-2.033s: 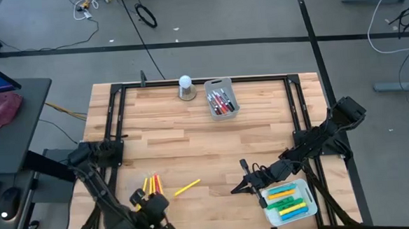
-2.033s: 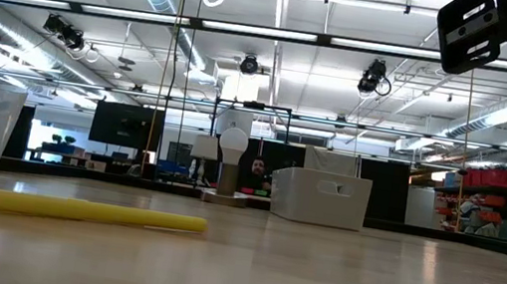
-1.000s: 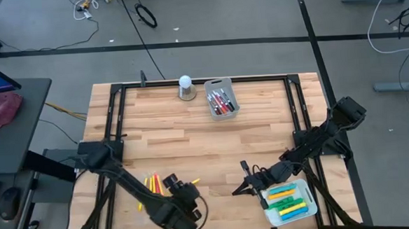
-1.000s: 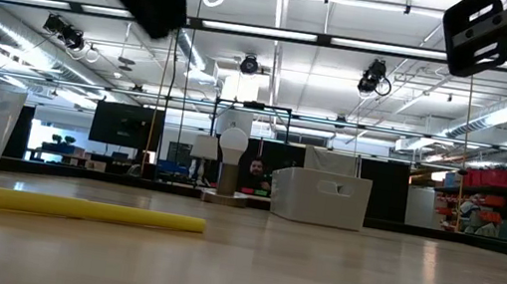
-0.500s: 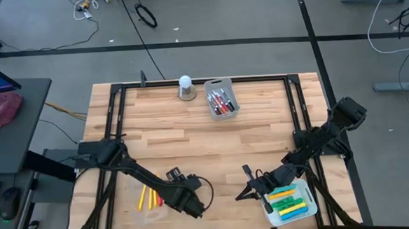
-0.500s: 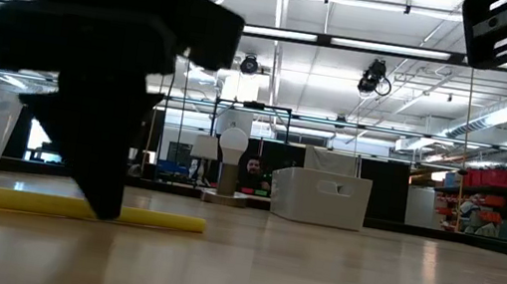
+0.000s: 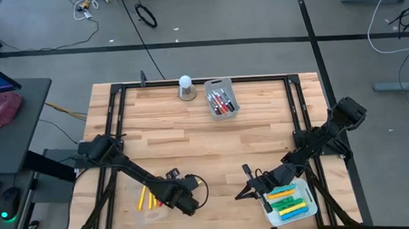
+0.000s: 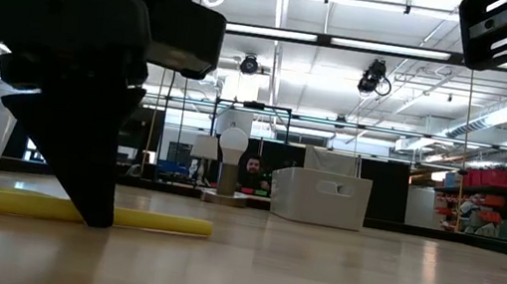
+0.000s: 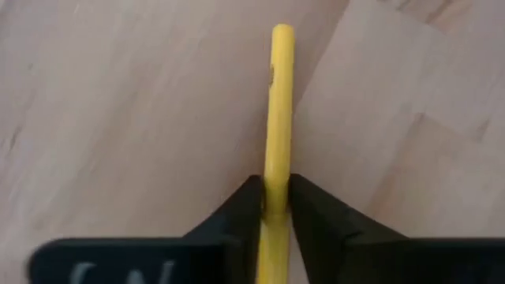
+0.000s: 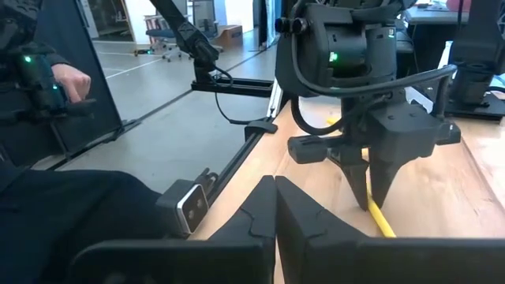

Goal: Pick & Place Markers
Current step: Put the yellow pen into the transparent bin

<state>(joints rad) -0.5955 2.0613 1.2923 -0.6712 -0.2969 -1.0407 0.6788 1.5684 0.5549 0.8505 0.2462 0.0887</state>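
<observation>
A yellow marker lies flat on the wooden table near its front edge, and my left gripper stands over it, shut on it. The low view shows the gripper down on the marker. A few yellow and orange markers lie loose to the left of it. My right gripper hovers shut and holds nothing, beside a white tray of green, yellow and orange markers. My left gripper pinches the yellow marker's barrel between its two fingers, near the marker's middle. The fingers come from above, pointing steeply down, and lie across the marker. The marker lies level with its whole length on the table.
A white bin with red and dark markers stands at the far edge, next to a white ball on a grey base. A black frame runs along the table's sides. Bare wood spans the middle of the table.
My left gripper has come down from well above the table and gone a little toward the far edge, ending on the yellow marker, which still lies on the table. My right arm has kept still.
</observation>
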